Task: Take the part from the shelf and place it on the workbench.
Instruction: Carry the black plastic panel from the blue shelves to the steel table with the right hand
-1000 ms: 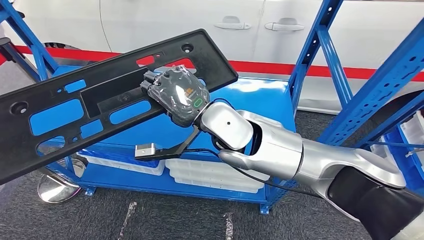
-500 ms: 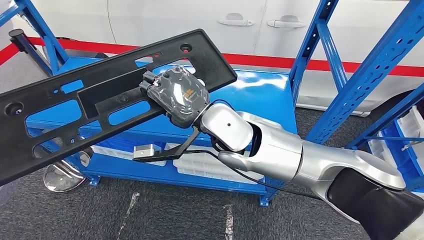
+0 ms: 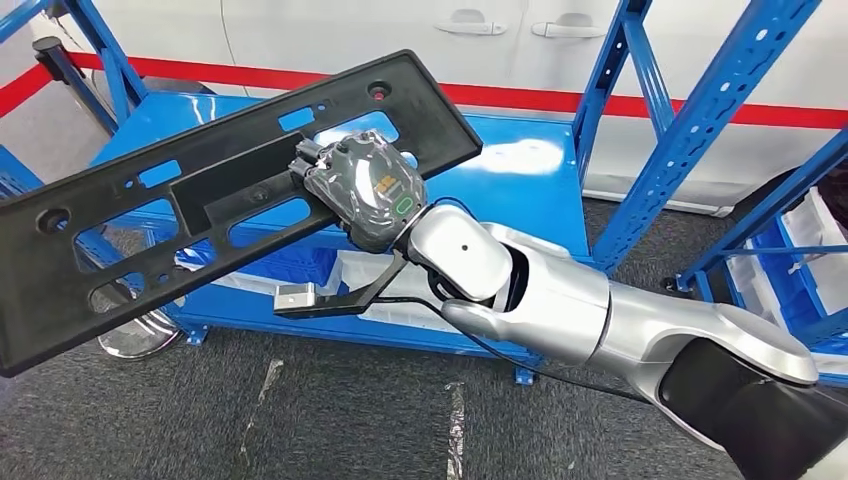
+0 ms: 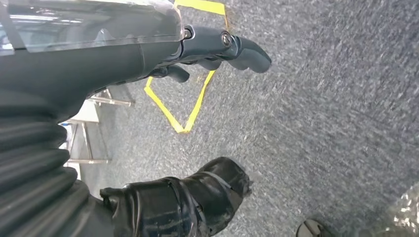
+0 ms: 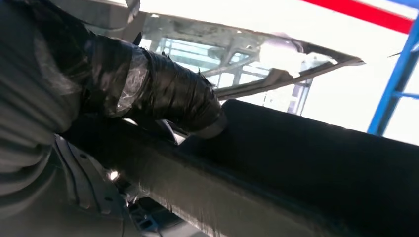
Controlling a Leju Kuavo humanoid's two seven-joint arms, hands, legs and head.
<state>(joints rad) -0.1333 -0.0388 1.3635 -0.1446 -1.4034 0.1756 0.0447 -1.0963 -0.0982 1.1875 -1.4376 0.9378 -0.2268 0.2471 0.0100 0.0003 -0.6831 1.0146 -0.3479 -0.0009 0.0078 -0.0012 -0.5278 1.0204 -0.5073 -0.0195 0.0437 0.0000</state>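
Currently, the long black plastic part with cut-out slots (image 3: 200, 200) is gripped by the right hand (image 3: 365, 190), held tilted above the blue metal shelf (image 3: 510, 185). The left hand (image 4: 148, 54) is held empty, fingers loosely extended.

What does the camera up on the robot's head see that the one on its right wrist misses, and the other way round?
Head view alone: the whole long black part held out at a slant by the right hand, with its cutouts, the silver arm, the blue shelf, grey carpet and a white car behind with a red stripe.

Right wrist view alone: the dark thumb pressed against the part's thick black edge, seen close from beneath.

Both: the hand holding the part, a blue shelf post and the red stripe.
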